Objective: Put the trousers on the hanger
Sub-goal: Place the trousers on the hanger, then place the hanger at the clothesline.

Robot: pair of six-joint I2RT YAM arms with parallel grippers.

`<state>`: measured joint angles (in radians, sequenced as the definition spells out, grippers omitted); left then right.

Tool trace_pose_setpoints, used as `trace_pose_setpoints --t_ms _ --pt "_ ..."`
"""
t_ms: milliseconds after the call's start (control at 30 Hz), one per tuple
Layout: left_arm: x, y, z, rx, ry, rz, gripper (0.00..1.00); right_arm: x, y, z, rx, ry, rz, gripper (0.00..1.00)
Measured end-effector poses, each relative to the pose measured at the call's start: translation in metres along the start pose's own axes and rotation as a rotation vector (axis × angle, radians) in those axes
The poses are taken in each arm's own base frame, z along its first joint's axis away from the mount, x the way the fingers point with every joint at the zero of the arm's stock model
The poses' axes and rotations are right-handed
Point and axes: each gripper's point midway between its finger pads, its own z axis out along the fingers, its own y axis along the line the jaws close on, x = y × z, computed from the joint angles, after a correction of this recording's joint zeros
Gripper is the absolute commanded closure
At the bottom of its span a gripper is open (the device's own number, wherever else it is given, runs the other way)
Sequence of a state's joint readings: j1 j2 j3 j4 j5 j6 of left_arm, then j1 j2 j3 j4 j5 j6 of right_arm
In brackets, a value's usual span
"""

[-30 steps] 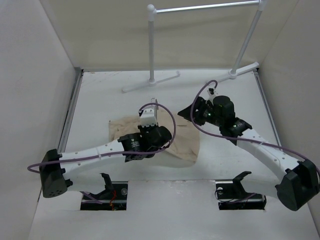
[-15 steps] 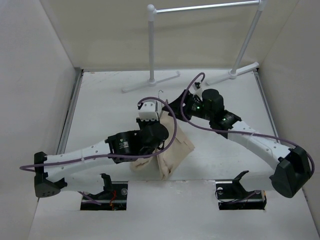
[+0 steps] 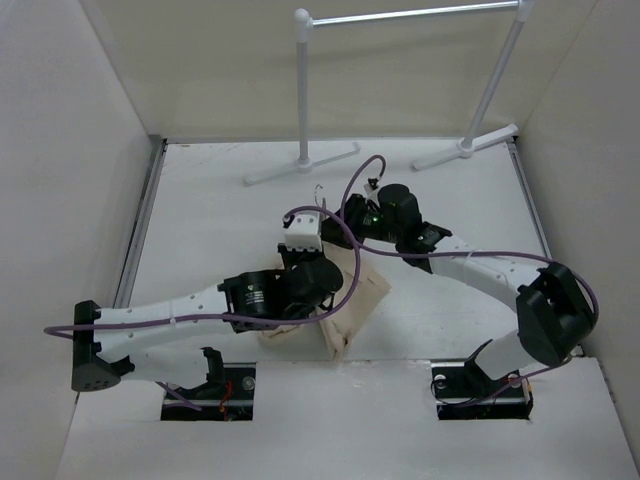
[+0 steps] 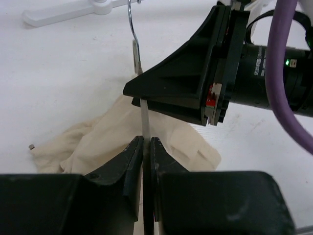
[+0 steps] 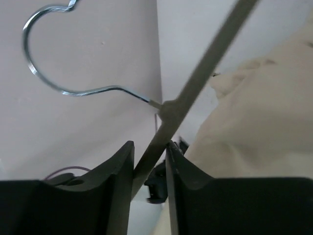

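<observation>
The left fingers were seen almost shut, with only a thin gap, and the grey wire of the hanger was pinched in that gap. The right fingers were also drawn narrow. A straight grey bar of the same hanger was gripped between them, near the spot where the hook is joined on. So the hanger was held by both sets of fingers at once, and its hook was seen out past them.

The trousers were found just past the left fingers, hanging from the hanger. In the right wrist view they were close beside the right fingers. Just how the cloth was hung over the wire could not be told.

The hanger was judged to be light, thin and smooth, so it could easily be twisted or slipped in a grip. The straight parts near the neck were thought best for holding it. The trousers were judged to be soft and floppy, likely to sag and slide off the wire. A thick fold near the waist was thought the best place to be grabbed.
</observation>
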<state>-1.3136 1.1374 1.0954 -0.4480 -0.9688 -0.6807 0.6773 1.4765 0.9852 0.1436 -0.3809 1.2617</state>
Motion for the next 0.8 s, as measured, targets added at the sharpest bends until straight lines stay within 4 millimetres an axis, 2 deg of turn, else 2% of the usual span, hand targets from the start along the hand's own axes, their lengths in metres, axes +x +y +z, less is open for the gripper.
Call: trace_pose_setpoints --t_ms 33,100,167,333,467,633,800 --pt "0.003 0.002 0.000 -0.005 0.001 0.010 1.00 -0.001 0.001 0.002 -0.007 0.000 0.018 0.73" --pt "0.005 0.004 0.001 -0.015 -0.004 0.017 0.99 0.000 0.004 0.005 -0.025 0.002 0.021 0.84" --pt "0.004 0.005 0.001 -0.020 -0.015 0.008 0.94 0.000 0.007 0.005 -0.033 -0.001 0.025 0.88" --pt "0.002 0.004 0.001 0.001 -0.033 -0.059 0.66 -0.004 0.016 0.000 -0.050 -0.023 0.021 0.91" --pt "-0.007 0.006 0.003 0.015 -0.048 -0.133 0.52 -0.015 0.039 -0.013 -0.093 -0.055 -0.002 0.91" --pt "-0.030 0.013 0.006 0.025 -0.083 -0.237 0.47 -0.044 0.077 -0.032 -0.157 -0.130 -0.050 0.91" --pt "-0.055 0.027 0.003 0.031 -0.126 -0.323 0.43 -0.066 0.098 -0.044 -0.176 -0.191 -0.110 0.92"
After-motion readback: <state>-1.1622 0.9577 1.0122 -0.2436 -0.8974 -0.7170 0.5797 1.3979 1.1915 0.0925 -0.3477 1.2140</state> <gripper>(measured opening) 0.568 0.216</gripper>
